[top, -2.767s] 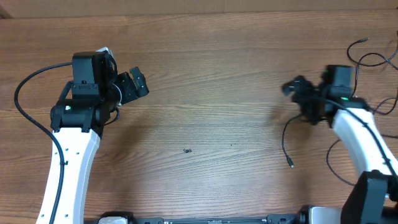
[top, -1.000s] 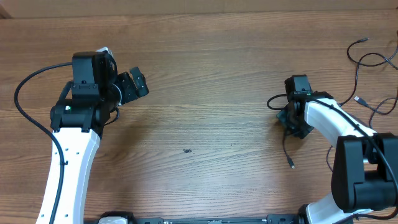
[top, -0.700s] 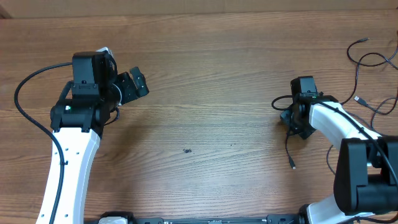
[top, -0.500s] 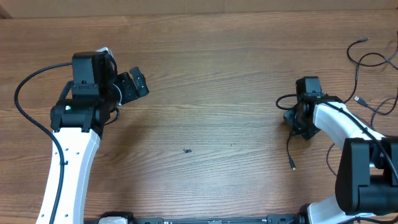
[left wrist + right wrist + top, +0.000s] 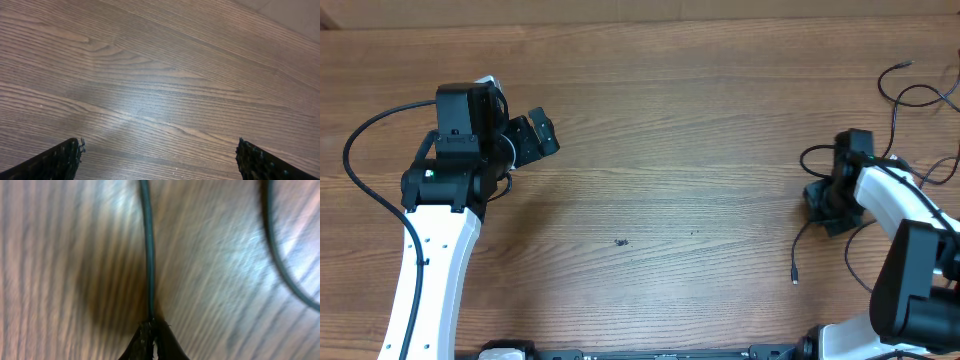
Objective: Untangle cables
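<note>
Several thin black cables lie at the table's right side. My right gripper (image 5: 828, 207) is shut on one cable (image 5: 802, 242), which trails down-left to a small plug end (image 5: 794, 279). In the right wrist view this cable (image 5: 148, 255) runs straight up from the pinched fingertips (image 5: 161, 339) of the right gripper (image 5: 152, 327), and another cable (image 5: 278, 260) curves past on the right. More loose cables (image 5: 908, 95) curl at the far right. My left gripper (image 5: 534, 137) is open over bare wood at the left. Nothing is between the jaws of the left gripper (image 5: 160, 162).
The wooden table (image 5: 660, 150) fills the view. A thick black wire (image 5: 360, 135) loops out from the left arm. The right arm's white link (image 5: 900, 205) lies over some of the cables at the right edge.
My right gripper has closed fully on the cable and moved right, dragging the cable and its plug end with it. The left arm has not moved.
</note>
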You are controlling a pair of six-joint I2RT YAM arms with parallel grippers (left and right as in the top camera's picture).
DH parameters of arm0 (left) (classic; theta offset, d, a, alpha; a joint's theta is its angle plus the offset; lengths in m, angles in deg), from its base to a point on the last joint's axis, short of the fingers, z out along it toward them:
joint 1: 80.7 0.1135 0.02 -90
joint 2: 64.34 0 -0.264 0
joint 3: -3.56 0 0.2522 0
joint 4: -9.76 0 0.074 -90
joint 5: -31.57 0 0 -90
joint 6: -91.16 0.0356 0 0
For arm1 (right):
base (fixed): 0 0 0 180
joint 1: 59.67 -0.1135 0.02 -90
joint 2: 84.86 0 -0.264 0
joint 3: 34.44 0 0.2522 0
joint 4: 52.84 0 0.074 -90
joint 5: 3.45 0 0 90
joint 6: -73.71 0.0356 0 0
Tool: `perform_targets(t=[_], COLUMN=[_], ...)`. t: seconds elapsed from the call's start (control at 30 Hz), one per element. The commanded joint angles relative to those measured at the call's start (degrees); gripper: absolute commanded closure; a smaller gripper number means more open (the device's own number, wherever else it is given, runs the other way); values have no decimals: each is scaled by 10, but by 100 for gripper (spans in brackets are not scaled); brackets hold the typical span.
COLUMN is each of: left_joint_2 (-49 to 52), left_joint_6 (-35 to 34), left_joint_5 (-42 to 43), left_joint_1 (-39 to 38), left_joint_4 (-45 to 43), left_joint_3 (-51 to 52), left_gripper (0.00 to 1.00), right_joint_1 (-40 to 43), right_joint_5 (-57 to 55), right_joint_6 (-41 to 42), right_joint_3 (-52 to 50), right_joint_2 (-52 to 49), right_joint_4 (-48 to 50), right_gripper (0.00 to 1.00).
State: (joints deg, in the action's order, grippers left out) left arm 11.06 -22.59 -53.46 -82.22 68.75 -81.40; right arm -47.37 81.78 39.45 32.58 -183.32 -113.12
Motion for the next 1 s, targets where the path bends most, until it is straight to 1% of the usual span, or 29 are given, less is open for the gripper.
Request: perform_targets(t=[0.0, 0.27, 0.53, 0.77, 0.97], left_joint_2=[3, 3, 3, 3, 3], left_joint_6=[10, 10, 10, 10, 10], left_joint_5=[6, 6, 6, 6, 6], left_joint_1=[0, 0, 0, 0, 0], left_joint_4=[0, 0, 0, 0, 0], left_joint_3=[-12, -12, -12, -12, -12], left_gripper=[0, 0, 1, 0, 1], right_joint_1=[60, 141, 210, 248, 258], right_joint_5=[-72, -111, -104, -104, -108], right_joint_6=[13, 13, 12, -3, -24], right_joint_3=[-34, -34, -34, -34, -34], right_joint_2=[-26, -26, -26, -26, -26], right_joint_4=[-16, -7, 26, 74, 114], right_gripper=[96, 96, 96, 96, 96])
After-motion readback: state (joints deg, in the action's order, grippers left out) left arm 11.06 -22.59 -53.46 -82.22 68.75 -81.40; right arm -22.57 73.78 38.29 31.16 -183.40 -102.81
